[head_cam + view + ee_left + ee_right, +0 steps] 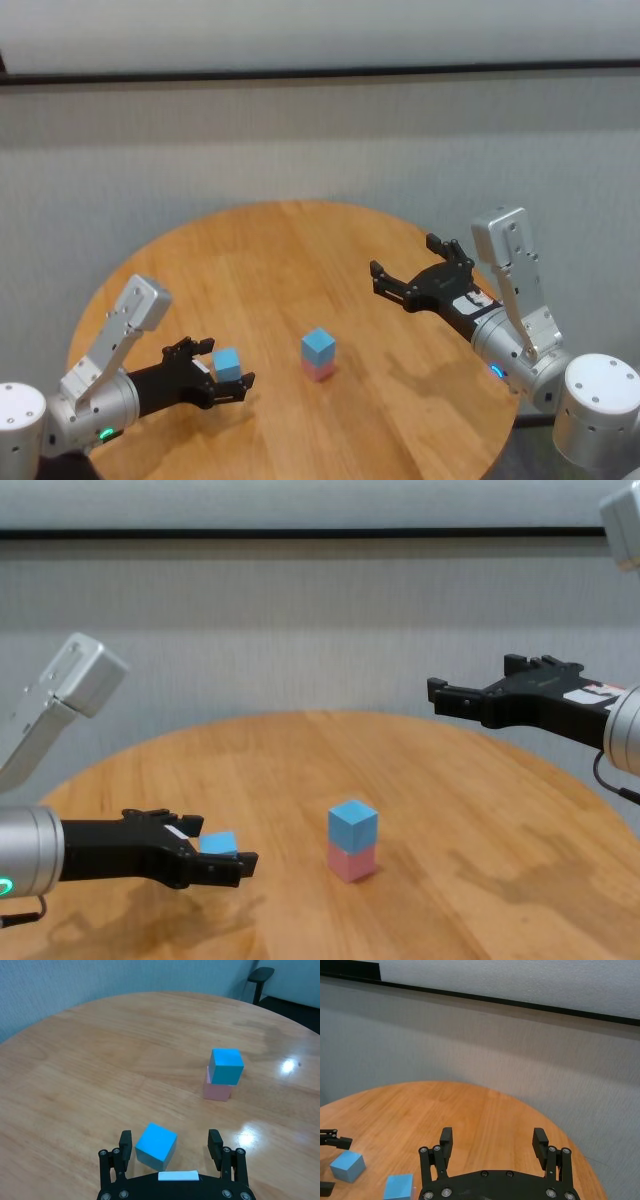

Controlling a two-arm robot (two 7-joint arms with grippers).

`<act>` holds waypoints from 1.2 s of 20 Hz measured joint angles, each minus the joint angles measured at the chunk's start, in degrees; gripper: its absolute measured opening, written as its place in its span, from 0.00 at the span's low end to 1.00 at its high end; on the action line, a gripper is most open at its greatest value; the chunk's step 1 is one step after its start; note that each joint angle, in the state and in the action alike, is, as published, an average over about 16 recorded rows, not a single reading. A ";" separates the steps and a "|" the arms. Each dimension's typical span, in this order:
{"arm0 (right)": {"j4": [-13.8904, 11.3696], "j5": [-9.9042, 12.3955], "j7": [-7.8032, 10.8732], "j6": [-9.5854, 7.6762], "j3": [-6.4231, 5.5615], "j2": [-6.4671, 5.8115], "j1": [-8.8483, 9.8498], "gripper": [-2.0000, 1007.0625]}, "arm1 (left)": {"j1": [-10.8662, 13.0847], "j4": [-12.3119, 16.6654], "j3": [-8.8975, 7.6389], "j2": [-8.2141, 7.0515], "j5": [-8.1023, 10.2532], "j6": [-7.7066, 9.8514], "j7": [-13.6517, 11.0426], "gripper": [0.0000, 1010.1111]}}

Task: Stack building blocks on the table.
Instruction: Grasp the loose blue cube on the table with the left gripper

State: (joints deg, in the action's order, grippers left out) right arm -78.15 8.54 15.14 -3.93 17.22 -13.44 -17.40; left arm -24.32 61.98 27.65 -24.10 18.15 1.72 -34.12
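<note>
1. Table (300, 250): round, wood plank top. 3 blocks on it. 1 blue block (319, 345) sits on the pink block (319, 370) near the middle, edges roughly flush, both upright. The loose blue block (156, 1146) lies well apart from that pair, toward the robot's left and the near edge.

2. Left gripper (170, 1145): low over the table, jaws spread wide, 1 finger on each side of the loose block. Gaps show on both sides in the left wrist view; no contact yet.

3. Right gripper (425, 272): raised well above the table on the robot's right, jaws released, holding nothing. Appears idle.

4. Handling, judged: the cubes look small, matte, rigid and light. Not fragile; the matte faces should give fair friction. A moderate squeeze should hold.

5. Hold point, judged: 2 opposite vertical faces, about mid-height, leaving the bottom face free for seating on the stack.

6. Orientation: a cube has no long axis. The loose block rests flat but is turned about the vertical, so a corner points toward the gripper's palm and its faces are not square to the fingers. Closing may twist it; a wrist turn first would be safer.

7. Risk, judged: the 2-block stack is narrow; an off-centre or skewed placement could topple it.
</note>
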 joint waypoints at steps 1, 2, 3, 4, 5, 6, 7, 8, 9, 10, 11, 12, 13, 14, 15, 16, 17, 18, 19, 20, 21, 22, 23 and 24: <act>0.00 0.00 0.00 0.00 0.00 0.00 0.00 1.00 | -0.10 -0.23 0.06 0.14 -0.16 -0.07 0.05 0.99; 0.00 0.00 0.00 0.00 0.00 0.00 0.00 1.00 | -0.21 -0.48 0.13 0.28 -0.32 -0.14 0.10 0.99; 0.00 0.00 0.00 0.00 0.00 0.00 0.00 1.00 | -0.32 -0.73 0.19 0.41 -0.49 -0.23 0.16 0.99; 0.00 0.00 0.00 0.00 0.00 0.00 0.00 1.00 | -0.42 -0.98 0.25 0.54 -0.68 -0.32 0.21 0.99; 0.00 0.00 0.00 0.00 0.00 0.00 0.00 1.00 | -0.51 -1.22 0.31 0.66 -0.86 -0.42 0.25 0.99; 0.00 0.00 0.00 0.00 0.00 0.00 0.00 1.00 | -0.61 -1.48 0.37 0.79 -1.05 -0.52 0.29 0.99; 0.00 0.00 0.00 0.00 0.00 0.00 0.00 1.00 | -0.71 -1.75 0.42 0.91 -1.25 -0.62 0.33 0.99; 0.00 0.00 0.00 0.00 0.00 0.00 0.00 1.00 | -0.80 -2.01 0.47 1.03 -1.44 -0.73 0.36 0.99; 0.00 0.00 0.00 0.00 0.00 0.00 0.00 1.00 | -0.88 -2.26 0.51 1.14 -1.63 -0.83 0.38 0.99; 0.00 0.00 0.00 0.00 0.00 0.00 0.00 1.00 | -0.96 -2.51 0.55 1.25 -1.82 -0.94 0.40 0.99; 0.00 0.00 0.00 0.00 0.00 0.00 0.00 1.00 | -1.03 -2.75 0.59 1.35 -2.01 -1.04 0.42 0.99; 0.00 0.00 0.00 0.00 0.00 0.00 0.00 1.00 | -1.10 -2.99 0.62 1.45 -2.19 -1.13 0.42 0.99; 0.00 0.00 0.00 0.00 0.00 0.00 0.00 1.00 | -1.16 -3.22 0.64 1.54 -2.35 -1.20 0.41 0.99; 0.00 0.00 0.00 0.00 0.00 0.00 0.00 1.00 | -1.23 -3.44 0.65 1.64 -2.49 -1.26 0.38 0.99; 0.00 0.00 0.00 0.00 0.00 0.00 0.00 1.00 | -1.29 -3.65 0.66 1.73 -2.60 -1.31 0.34 0.99; 0.00 0.00 0.00 0.00 0.00 0.00 0.00 1.00 | -1.35 -3.88 0.65 1.83 -2.70 -1.35 0.30 0.99; 0.00 0.00 0.00 0.00 0.00 0.00 0.00 1.00 | -1.42 -4.09 0.65 1.94 -2.79 -1.37 0.26 0.99; 0.00 0.00 0.00 0.00 0.00 0.00 0.00 1.00 | -1.49 -4.31 0.64 2.04 -2.86 -1.39 0.22 0.99; 0.00 0.00 0.00 0.00 0.00 0.00 0.00 1.00 | -1.57 -4.52 0.63 2.15 -2.93 -1.40 0.18 0.99; 0.00 0.00 0.00 0.00 0.00 0.00 0.00 1.00 | -1.64 -4.73 0.61 2.25 -2.99 -1.40 0.14 0.99; 0.00 0.00 0.00 0.00 0.00 0.00 0.00 1.00 | -1.73 -4.94 0.60 2.35 -3.05 -1.41 0.11 0.99; 0.00 0.00 0.00 0.00 0.00 0.00 0.00 1.00 | -1.81 -5.13 0.58 2.45 -3.10 -1.40 0.08 0.99; 0.00 0.00 0.00 0.00 0.00 0.00 0.00 1.00 | -1.89 -5.31 0.56 2.55 -3.15 -1.40 0.06 0.99; 0.00 0.00 0.00 0.00 0.00 0.00 0.00 1.00 | -1.99 -5.51 0.54 2.66 -3.19 -1.39 0.04 0.99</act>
State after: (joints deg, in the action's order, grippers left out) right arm -78.16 8.54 15.14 -3.93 17.22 -13.43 -17.40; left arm -26.31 56.47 28.19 -21.44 14.96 0.33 -34.09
